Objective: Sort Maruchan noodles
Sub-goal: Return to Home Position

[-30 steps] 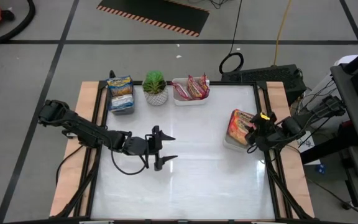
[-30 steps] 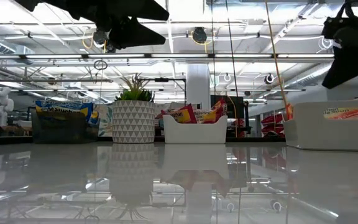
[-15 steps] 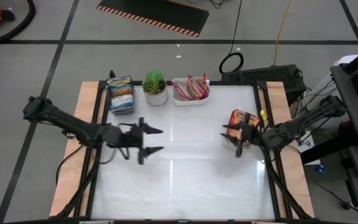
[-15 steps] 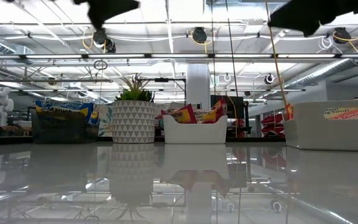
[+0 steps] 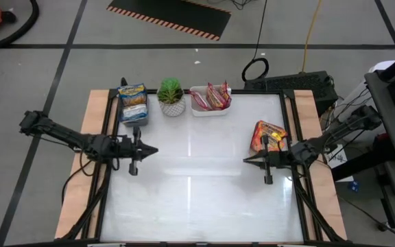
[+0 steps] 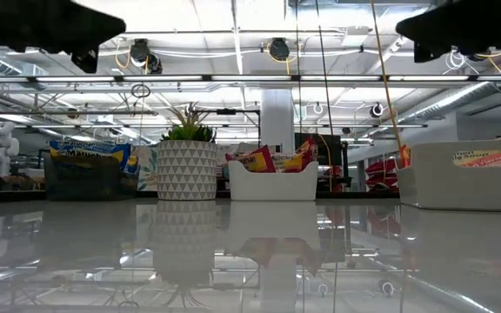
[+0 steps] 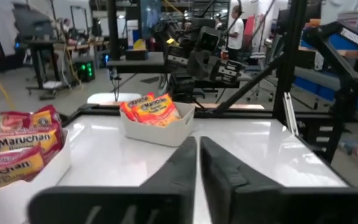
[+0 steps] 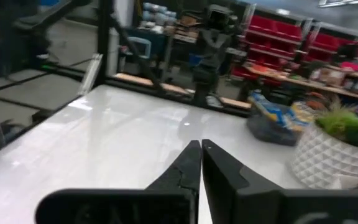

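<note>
The Maruchan noodles lie in three trays. Blue-trimmed packets [image 5: 134,98] fill a grey tray at the far left, red ones [image 5: 213,96] a white tray at the far middle, and orange ones [image 5: 266,134] a white tray at the right edge. My left gripper [image 5: 153,149] hovers shut and level over the table's left part, pointing right, holding nothing. My right gripper [image 5: 247,160] hovers shut and level just near of the right tray, pointing left, also holding nothing. The left wrist view shows the shut fingers [image 7: 197,149] and the orange packets [image 7: 156,110] beyond them. The right wrist view shows its shut fingers [image 8: 199,152].
A small green plant in a white patterned pot [image 5: 171,97] stands between the grey tray [image 5: 134,118] and the middle white tray [image 5: 210,108]. The glossy white tabletop [image 5: 197,192] spreads between the two arms. Wooden rails run along the table's left and right edges.
My left gripper has drawn back toward the table's left edge and shut. My right gripper has come off the right tray, tipped up from pointing down to level, rolled, and shut. The packets have stayed where they lay.
</note>
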### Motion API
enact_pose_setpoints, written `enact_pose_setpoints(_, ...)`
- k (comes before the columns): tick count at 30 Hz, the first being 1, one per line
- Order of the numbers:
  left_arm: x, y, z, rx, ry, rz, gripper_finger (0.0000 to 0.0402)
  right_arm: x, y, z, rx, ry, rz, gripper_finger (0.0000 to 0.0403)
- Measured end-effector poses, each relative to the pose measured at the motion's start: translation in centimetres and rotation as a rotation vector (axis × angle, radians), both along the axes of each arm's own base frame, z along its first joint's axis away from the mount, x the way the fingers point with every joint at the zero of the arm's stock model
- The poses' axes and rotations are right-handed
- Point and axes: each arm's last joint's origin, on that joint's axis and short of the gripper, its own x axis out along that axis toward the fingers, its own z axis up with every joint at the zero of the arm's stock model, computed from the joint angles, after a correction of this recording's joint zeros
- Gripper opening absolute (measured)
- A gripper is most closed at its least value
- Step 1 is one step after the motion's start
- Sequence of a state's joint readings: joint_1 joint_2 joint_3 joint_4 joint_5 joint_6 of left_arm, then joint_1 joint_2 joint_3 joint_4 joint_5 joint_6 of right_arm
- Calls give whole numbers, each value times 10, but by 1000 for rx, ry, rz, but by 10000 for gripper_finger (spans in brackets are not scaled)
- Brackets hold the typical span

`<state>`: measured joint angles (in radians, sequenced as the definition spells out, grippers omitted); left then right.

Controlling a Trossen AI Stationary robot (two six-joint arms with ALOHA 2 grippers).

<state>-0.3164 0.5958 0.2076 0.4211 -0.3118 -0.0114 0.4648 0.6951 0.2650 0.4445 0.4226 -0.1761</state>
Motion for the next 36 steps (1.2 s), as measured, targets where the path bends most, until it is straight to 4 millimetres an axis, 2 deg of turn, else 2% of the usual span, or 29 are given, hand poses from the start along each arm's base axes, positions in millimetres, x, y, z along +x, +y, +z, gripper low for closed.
enact_pose_setpoints(3, -6, 2, -9, 43, -5, -3, 6, -3, 0, -8, -2, 19, 57, 6)
enact_pose_setpoints(7, -11, 5, -20, 51, 1, 9, 5, -7, 0, -18, 2, 32, 112, 2)
enact_pose_setpoints(15, -13, 13, -40, 35, 48, 57, 4, -22, -8, -41, 23, 29, 111, 1)
enact_pose_setpoints(19, -14, 16, -49, 14, 74, 57, 4, -27, -10, -31, 79, -85, 117, 0)
enact_pose_setpoints(36, -22, 25, -64, 29, 189, 16, 3, -45, -18, -38, 63, -19, 136, 0)
